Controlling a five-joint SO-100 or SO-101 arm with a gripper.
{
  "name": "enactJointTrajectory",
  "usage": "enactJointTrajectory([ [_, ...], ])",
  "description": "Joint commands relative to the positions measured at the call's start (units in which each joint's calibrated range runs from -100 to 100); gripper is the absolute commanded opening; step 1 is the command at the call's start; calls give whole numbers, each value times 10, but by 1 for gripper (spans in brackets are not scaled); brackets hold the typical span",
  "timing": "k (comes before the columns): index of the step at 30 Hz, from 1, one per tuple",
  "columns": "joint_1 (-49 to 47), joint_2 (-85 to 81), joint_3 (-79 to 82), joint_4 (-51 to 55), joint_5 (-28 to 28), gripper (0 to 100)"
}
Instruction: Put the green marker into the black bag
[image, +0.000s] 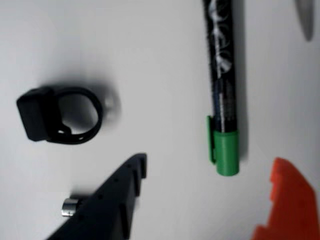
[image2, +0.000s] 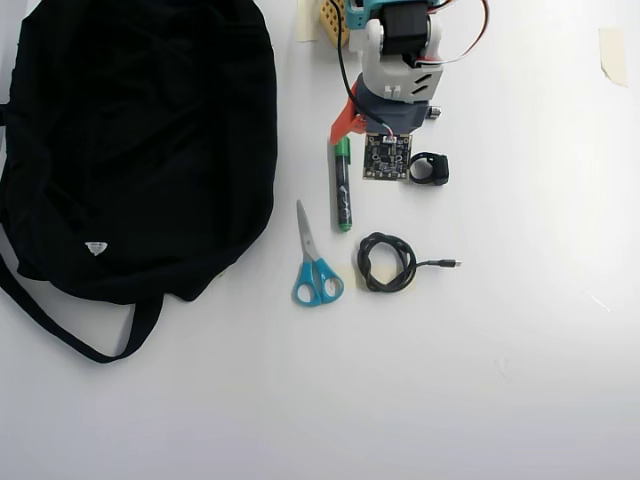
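Right, closest to your wrist camera: the fingers (image: 200, 200) are spread apart and empty, black one (image: 107, 205) at lower left, orange one (image: 290, 205) at lower right, with bare bench (image: 165, 60) between them. The green marker (image: 223, 100) lies flat just ahead, green cap toward the camera, dark printed barrel running away from it. It sits inside the gap but closer to the orange side, so you're probably lined up for a straddle grasp across the cap end (judgement only, nothing is gripped yet). You'd likely want to centre a touch before closing, or the orange finger may nudge it.

Left of the marker in the wrist view is a small black ring-shaped clip (image: 60, 116), clear of the black finger. A small silver stub (image: 70, 207) shows just beside that finger; can't tell what it is.

From overhead, the arm (image2: 395, 75) comes down from the top edge, and the marker is just left of the wrist board, lying along the arm's reach, which suits this grip. Further out: blue-handled scissors (image2: 315, 265) near the marker's far tip, not touching, and a coiled black cable (image2: 388, 262) beside them.

Farthest off, the black bag (image2: 130, 140) fills the overhead view's left side, well apart from the marker. I can't make out its opening, so the drop-in point is unclear.
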Motion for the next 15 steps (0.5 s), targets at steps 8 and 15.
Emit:
enactJointTrajectory([
  [8,-3,-11,75,-114,0,33],
  [15,2,64,52,-133,5,33],
])
